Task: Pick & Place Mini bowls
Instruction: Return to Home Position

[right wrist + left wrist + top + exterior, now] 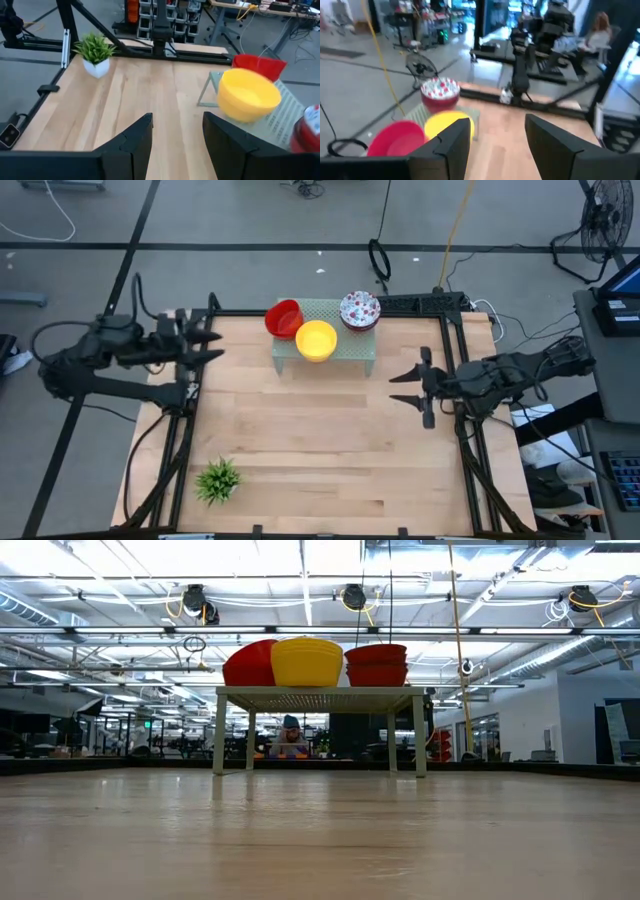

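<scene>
All the mini bowls sit on the small pale shelf (352,352) at the far middle edge of the wooden table (320,435), and neither gripper holds one. The red bowls (284,318) are at the shelf's left end and sit tilted, the yellow bowls (316,340) are just beside them toward the front edge, and the white red-speckled bowls (360,310) stand at the right end. From table height, the speckled bowls (376,665) show red sides and are clearly nested one in another, level with the yellow bowls (307,662) and red bowls (250,665) on the shelf top (318,698). The left gripper (213,345) is at the table's left edge, pointing inward, well apart from the shelf; its own camera shows its jaws spread with nothing between them. The right gripper (395,388) is near the right edge, also pointing inward, its jaws likewise parted and empty. A small spiky green plant (218,479) stands alone near the front left corner. Beyond the table, a person (290,737) shows under the shelf
</scene>
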You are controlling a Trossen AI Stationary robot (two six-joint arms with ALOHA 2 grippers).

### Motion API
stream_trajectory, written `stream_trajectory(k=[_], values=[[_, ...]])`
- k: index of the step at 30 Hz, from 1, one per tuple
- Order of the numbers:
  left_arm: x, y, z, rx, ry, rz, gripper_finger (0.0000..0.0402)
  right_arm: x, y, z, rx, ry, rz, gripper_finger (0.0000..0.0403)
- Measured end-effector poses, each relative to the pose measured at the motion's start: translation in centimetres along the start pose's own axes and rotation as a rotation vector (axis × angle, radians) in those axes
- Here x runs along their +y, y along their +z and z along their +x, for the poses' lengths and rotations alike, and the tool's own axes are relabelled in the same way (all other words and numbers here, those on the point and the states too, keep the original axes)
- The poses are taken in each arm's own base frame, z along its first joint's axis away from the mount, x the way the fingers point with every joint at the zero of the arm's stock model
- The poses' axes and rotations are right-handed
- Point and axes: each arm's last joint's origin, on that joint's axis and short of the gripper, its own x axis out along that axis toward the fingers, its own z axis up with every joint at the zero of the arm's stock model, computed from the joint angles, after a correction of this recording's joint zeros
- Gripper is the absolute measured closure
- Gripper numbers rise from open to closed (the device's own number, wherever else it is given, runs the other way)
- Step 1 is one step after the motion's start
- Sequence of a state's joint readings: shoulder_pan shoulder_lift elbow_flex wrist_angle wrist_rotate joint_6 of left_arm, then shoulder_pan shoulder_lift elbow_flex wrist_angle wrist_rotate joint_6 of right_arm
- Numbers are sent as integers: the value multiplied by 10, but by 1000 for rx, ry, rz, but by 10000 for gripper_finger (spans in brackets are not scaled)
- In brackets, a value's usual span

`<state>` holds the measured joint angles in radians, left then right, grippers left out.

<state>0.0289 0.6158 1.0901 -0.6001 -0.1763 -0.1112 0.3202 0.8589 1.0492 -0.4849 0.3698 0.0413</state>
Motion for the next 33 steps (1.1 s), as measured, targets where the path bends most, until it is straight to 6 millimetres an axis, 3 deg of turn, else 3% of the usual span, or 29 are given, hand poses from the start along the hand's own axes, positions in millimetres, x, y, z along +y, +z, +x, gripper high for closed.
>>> stream_trajectory(k=[5, 13, 20, 26, 33], values=[[2, -13, -24, 86, -99, -16, 208, 1, -36, 6, -45, 3, 52, 243], [5, -13, -39, 41, -102, -105, 207, 3, -92, 19, -180, 18, 178, 243], [5, -13, -39, 42, -98, -130, 203, 4, -131, 24, -332, 32, 236, 243], [5, -13, -39, 52, -95, -145, 201, 2, -153, 21, -456, 44, 282, 243], [5, -35, -22, 111, -51, -197, 201, 0, -175, 19, -513, 49, 302, 243]])
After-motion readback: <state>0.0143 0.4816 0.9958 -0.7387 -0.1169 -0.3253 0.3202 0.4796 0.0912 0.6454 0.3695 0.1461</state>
